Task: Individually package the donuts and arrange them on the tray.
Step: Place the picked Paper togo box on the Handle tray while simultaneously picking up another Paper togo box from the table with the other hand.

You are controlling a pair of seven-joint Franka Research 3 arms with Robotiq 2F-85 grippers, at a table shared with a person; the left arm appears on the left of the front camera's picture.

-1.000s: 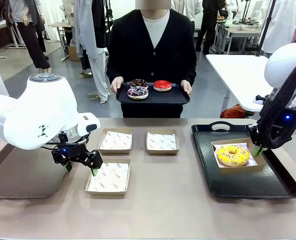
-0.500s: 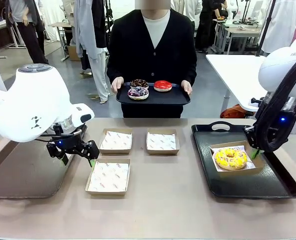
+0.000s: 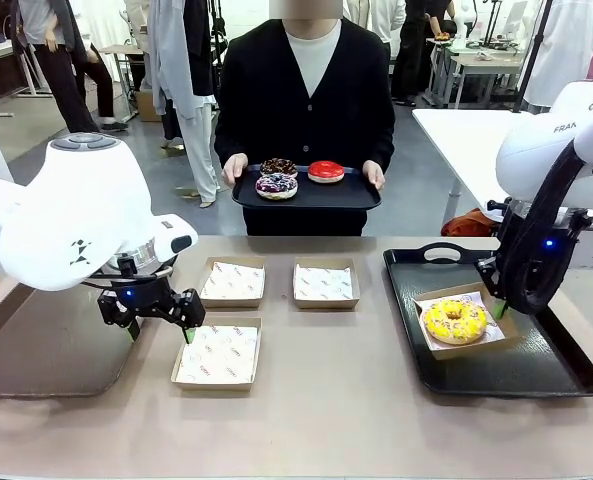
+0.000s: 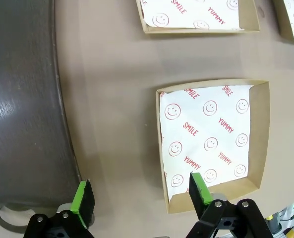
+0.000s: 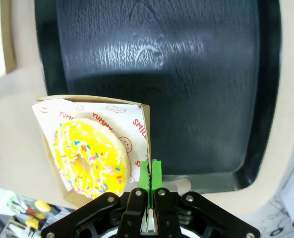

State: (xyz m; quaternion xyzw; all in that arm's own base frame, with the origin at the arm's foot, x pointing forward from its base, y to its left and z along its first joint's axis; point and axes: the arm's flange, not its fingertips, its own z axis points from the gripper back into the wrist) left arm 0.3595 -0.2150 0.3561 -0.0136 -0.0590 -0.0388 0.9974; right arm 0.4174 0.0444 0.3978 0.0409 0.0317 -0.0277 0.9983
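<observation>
Boxed yellow donut (image 3: 454, 320) on the black tray (image 3: 496, 380); three donuts not yet packaged.
The right tool (image 5: 150, 173) is clenched on a side wall of the box (image 3: 446, 292), evidently so that the glaze is spared while the box is positioned. The left tool (image 4: 139, 191) is held fully spread and empty, straddling one wall of an empty box (image 4: 213, 144) on the bench (image 3: 326, 420). The remaining donuts (image 3: 277, 185) are carried on the person's tray (image 3: 306, 196).

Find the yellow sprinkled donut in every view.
Front view: yellow donut in its box on the black tray, right side.
Right wrist view: lower left, right gripper shut on the box's wall.
Left wrist view: aimed elsewhere, at an empty box.
Shared landmark: the black tray, front and right wrist views.
</observation>
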